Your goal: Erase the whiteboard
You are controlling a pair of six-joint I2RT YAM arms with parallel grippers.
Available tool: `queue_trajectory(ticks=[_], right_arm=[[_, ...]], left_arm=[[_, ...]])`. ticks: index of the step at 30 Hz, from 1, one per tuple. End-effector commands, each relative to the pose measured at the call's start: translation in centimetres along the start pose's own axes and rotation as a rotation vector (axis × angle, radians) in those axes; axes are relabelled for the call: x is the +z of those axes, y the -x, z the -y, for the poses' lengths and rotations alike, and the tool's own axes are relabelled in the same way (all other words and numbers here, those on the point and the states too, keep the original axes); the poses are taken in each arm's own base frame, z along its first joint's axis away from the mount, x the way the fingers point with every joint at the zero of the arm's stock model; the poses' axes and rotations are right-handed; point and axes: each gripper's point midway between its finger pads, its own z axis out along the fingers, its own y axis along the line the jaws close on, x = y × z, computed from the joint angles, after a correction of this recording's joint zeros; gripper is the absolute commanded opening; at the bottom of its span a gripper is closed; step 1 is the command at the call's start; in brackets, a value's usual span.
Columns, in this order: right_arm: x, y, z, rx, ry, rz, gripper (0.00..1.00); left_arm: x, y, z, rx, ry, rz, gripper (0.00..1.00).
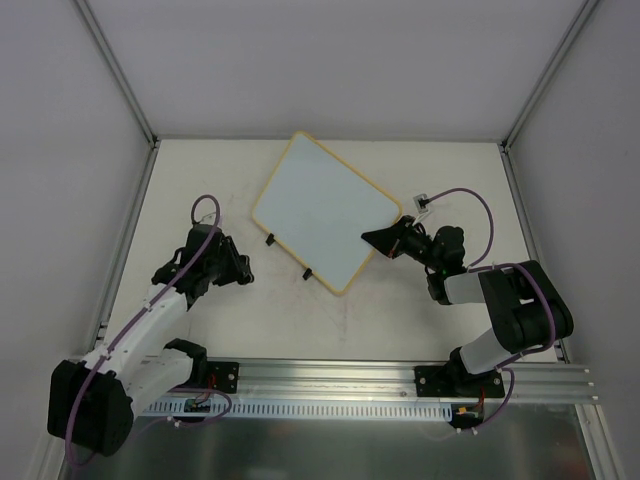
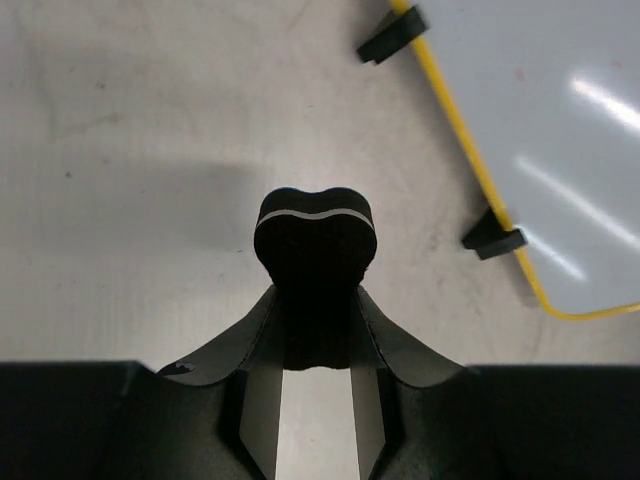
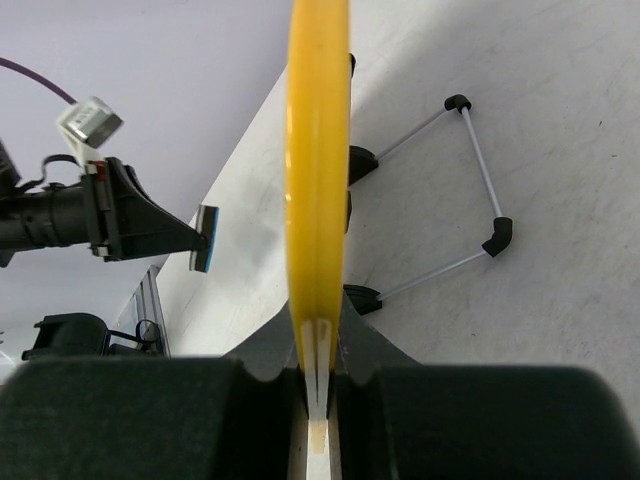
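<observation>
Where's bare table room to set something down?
Free: the strip between the whiteboard and the near rail, and the far right corner behind the right end effector. Crowded: the gap between the board and the left end effector holding the eraser.

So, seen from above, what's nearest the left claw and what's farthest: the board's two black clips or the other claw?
1. Upper black clip, just right of the left gripper, which holds the eraser.
2. Lower black clip, further right along the same whiteboard edge.
3. Right gripper, across the board, clamped on its right edge.
</observation>
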Motion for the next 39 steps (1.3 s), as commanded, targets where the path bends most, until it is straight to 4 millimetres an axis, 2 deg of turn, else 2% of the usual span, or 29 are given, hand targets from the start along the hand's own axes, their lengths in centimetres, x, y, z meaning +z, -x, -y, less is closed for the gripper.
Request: queue_trajectory(ticks=[1, 3, 7, 8, 10, 11, 14, 18, 28, 34, 37, 39], right_arm=[[0.4, 2.3, -4.9, -0.173, 0.197, 0.051, 0.00], [0.4, 2.2, -4.9, -0.172, 0.198, 0.050, 0.00], [0.4, 2.3, -5.0, -0.175, 0.199, 0.052, 0.00], [0.4, 2.3, -4.9, -0.174, 0.198, 0.052, 0.00], [0.3, 2.3, -4.9, -0.175, 0.197, 0.052, 0.00], [0.4, 2.2, -4.9, -0.173, 0.197, 0.051, 0.00], [0.4, 2.3, -4.9, -0.174, 0.198, 0.052, 0.00], [0.4, 2.3, -4.9, -0.176, 0.198, 0.052, 0.00], [0.3, 2.3, -5.1, -0.183, 0.205, 0.053, 0.00], [0.3, 2.3, -5.0, -0.180, 0.201, 0.052, 0.00], [0.4, 2.2, -4.9, -0.178, 0.201, 0.049, 0.06], [0.4, 2.3, -5.0, -0.179, 0.200, 0.051, 0.06]], left_arm=[[0.9, -2.6, -2.7, -0.038, 0.083, -0.118, 0.26], [1.3, -3.0, -3.3, -0.039, 0.101, -0.137, 0.27], [1.7, -3.2, -4.3, -0.044, 0.121, -0.143, 0.36], [1.9, -3.4, -4.4, -0.043, 0.117, -0.160, 0.43], [2.1, -3.7, -4.6, -0.049, 0.118, -0.174, 0.49], [2.5, -4.0, -4.6, -0.052, 0.112, -0.190, 0.58], [2.9, -4.5, -4.6, -0.060, 0.103, -0.213, 0.69], [3.2, -4.8, -5.1, -0.066, 0.121, -0.209, 0.80], [3.5, -5.1, -5.3, -0.069, 0.129, -0.226, 0.89], [3.1, -4.5, -5.2, -0.072, 0.124, -0.186, 0.96], [2.8, -4.5, -5.4, -0.067, 0.129, -0.171, 0.99], [2.7, -4.6, -5.5, -0.068, 0.132, -0.169, 0.99]])
